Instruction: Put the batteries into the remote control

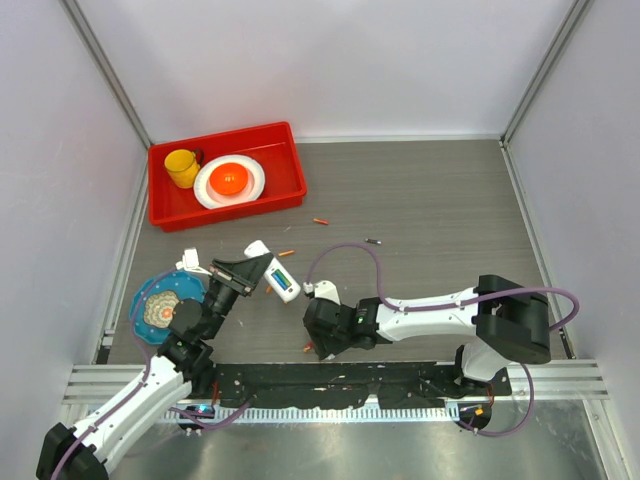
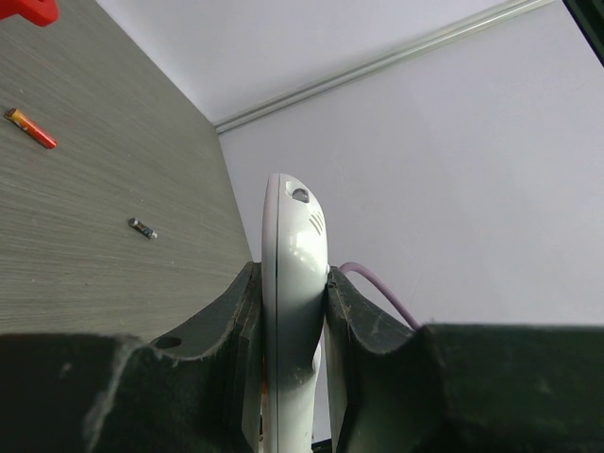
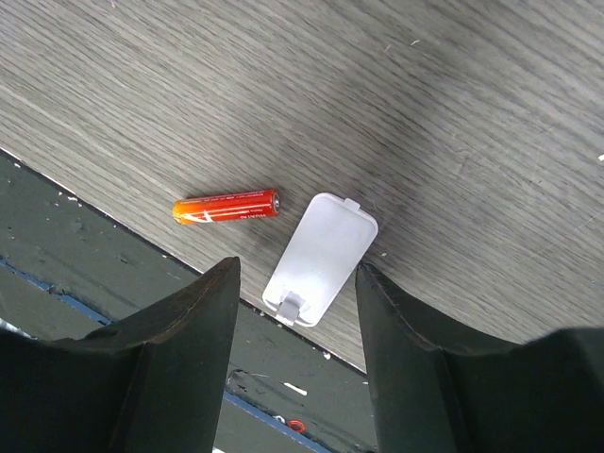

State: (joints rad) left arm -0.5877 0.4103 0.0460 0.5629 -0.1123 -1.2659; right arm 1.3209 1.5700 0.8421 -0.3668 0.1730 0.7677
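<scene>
Left jaws clamp the remote control (image 2: 288,283); open right jaws hover over the cover (image 3: 321,257) beside a battery (image 3: 226,205).

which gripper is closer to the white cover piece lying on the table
Right. The right gripper hangs over the white cover, jaws open either side; the left gripper sits away to the left, shut on the remote control.

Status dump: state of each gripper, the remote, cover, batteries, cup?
left gripper: shut on the remote control
remote control: held edge-on in the left gripper
right gripper: open, above the battery cover, empty
battery cover: detached, flat at the table's near edge
orange battery: loose on the table, not loaded
dark battery: loose on the table
yellow cup: upright in the red bin
</scene>
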